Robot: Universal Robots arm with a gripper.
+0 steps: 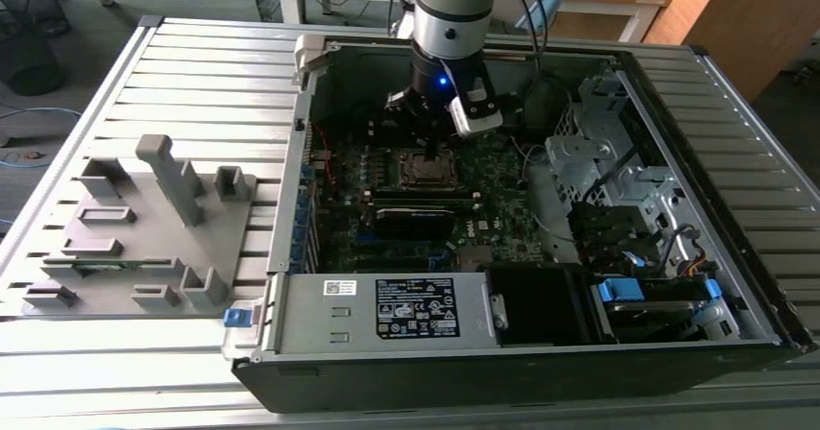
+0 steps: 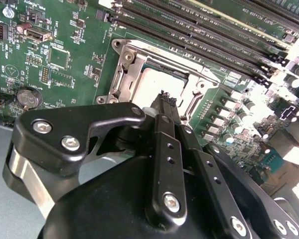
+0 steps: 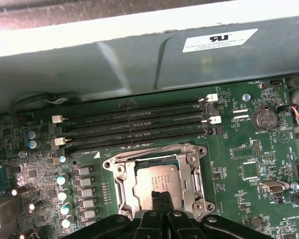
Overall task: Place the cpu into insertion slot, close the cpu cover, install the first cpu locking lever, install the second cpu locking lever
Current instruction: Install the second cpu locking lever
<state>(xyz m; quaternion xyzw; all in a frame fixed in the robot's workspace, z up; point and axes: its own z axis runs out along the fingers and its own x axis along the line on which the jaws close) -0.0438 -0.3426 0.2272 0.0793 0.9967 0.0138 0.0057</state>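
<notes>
My gripper (image 2: 165, 99) is matt black metal with bright steel screws. The cpu (image 3: 161, 178) has a dull, smooth grey metal top, framed by the cpu cover (image 3: 120, 183) of silvery, faintly glossy metal. Around them, the motherboard (image 2: 60, 55) looks smooth, slightly shiny green.

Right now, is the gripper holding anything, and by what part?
Nothing is held: the gripper is shut and empty above the cpu, which lies in the insertion slot.
</notes>
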